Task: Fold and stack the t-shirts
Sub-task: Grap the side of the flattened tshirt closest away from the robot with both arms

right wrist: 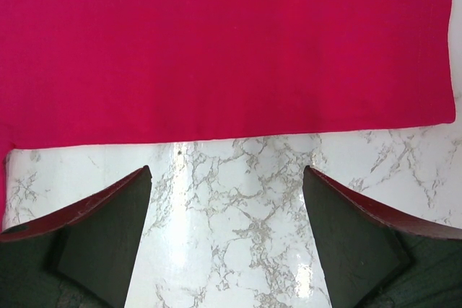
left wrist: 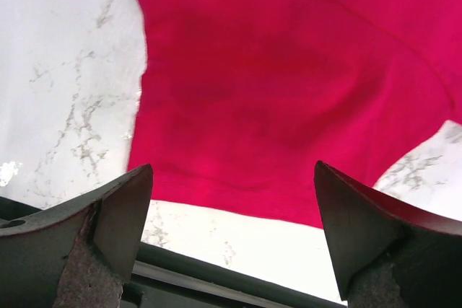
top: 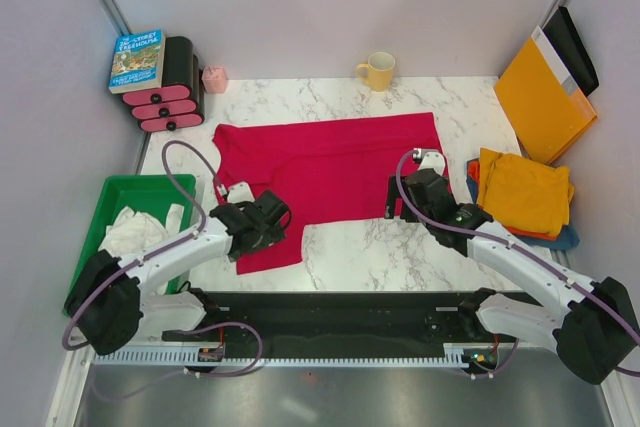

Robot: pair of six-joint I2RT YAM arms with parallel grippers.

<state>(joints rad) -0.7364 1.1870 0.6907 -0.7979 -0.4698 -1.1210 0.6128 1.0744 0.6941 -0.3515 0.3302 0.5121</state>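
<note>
Crimson red cloth t-shirt [top: 330,162], long axis left-right; left gripper [top: 272,215] over its near-left flap, right gripper [top: 398,197] seemingly at hem; both gaping, empty.

Plain crimson t-shirt [top: 330,167]. Table [top: 380,247] is white marble with grey veins. Mustard-yellow t-shirt [top: 522,192] over blue t-shirt [top: 568,239]. Green bin [top: 118,195], white cloth [top: 135,232]. Yellow mug [top: 378,71]. Orange-yellow envelope [top: 540,97]. Teal-blue book [top: 137,59].

The blue book [top: 136,60] carries a printed title, too small to read.
</note>
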